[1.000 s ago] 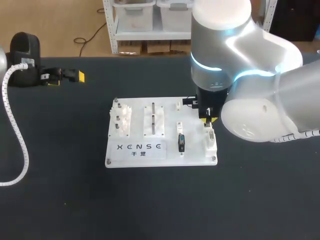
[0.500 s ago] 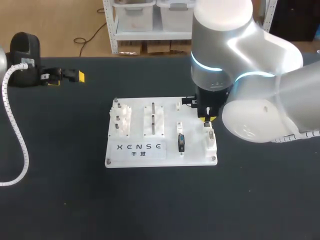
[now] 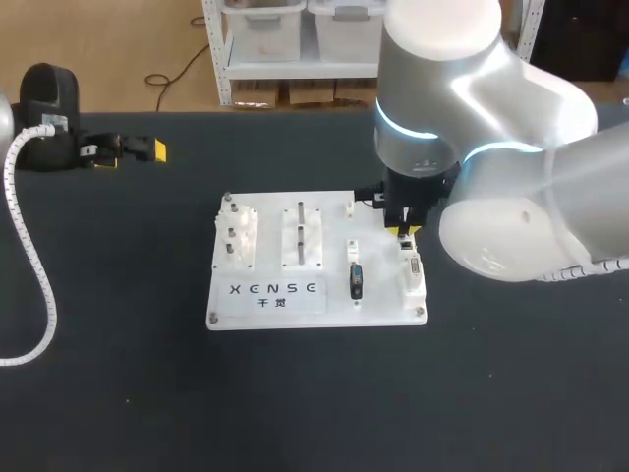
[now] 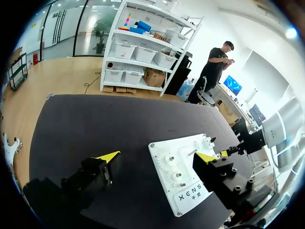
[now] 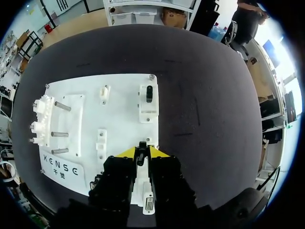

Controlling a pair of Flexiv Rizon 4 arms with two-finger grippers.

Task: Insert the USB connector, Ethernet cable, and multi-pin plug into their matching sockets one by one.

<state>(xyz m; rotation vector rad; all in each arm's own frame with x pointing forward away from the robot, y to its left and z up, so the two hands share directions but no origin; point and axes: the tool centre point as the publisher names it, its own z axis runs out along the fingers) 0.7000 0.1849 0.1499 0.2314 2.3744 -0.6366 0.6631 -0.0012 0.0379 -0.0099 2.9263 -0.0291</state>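
The white socket board (image 3: 271,228) lies mid-table. My right gripper (image 3: 404,230) hangs over its right rear part, above the white block with the multi-pin socket (image 3: 415,264). In the right wrist view, the right gripper (image 5: 142,152) is shut on a small dark plug (image 5: 141,146), and the multi-pin socket (image 5: 148,204) shows under the fingers. Which connector this plug is, I cannot tell. A black connector (image 3: 356,280) sits in the neighbouring block (image 5: 149,93). My left gripper (image 3: 131,151) rests open at the far left, away from the board (image 4: 186,177).
Metal pegs (image 5: 62,106) and a toothed white fixture (image 3: 239,234) stand on the board's left side. Two upright slotted mounts (image 3: 302,232) occupy its middle. A white ribbed cable (image 3: 34,265) trails from the left arm over the dark tabletop.
My right gripper has shifted slightly toward the board's rear with the plug still in it. The left arm has not moved.
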